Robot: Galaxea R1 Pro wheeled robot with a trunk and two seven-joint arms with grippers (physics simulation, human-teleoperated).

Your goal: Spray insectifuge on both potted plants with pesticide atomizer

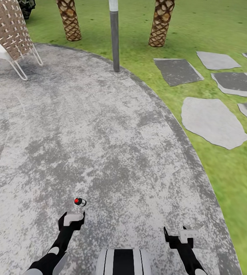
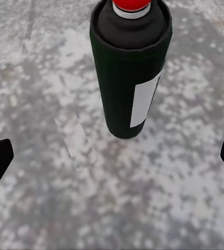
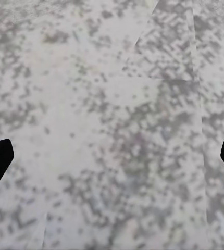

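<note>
Early in the task, by the look of it: atomizer [image 1: 80, 201] not yet picked up, standing on the patio [image 1: 100, 126] just ahead of the left tool [image 1: 72, 220]. Left tool released, fingertips spread wide and apart from the dark bottle. Right tool [image 1: 178, 235] released too, over bare paving. Grasping left to do, then spraying both plants.

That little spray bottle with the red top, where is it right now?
The pesticide atomizer stands on the grey paved patio, just ahead of the left gripper; the left wrist view shows it beyond the open fingertips.
</note>
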